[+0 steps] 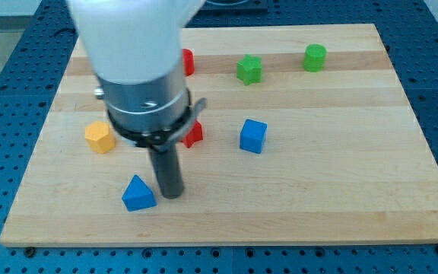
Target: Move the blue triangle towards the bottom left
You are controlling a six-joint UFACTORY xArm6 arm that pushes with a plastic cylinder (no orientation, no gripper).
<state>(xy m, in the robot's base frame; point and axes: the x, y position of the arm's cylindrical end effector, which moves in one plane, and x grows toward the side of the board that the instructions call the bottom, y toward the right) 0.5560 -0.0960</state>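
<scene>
The blue triangle (138, 193) lies on the wooden board (333, 175) near the view's bottom left. My tip (172, 195) rests on the board just to the right of the triangle, close to it or touching its right side. The rod rises into the arm's grey and white body, which hides part of the board's upper left.
A blue cube (253, 136) sits right of centre. A red block (194, 135) is partly hidden behind the arm; another red block (188, 62) is at the top. An orange block (99, 137) is at the left. A green star (249, 69) and green cylinder (315, 57) are at the top right.
</scene>
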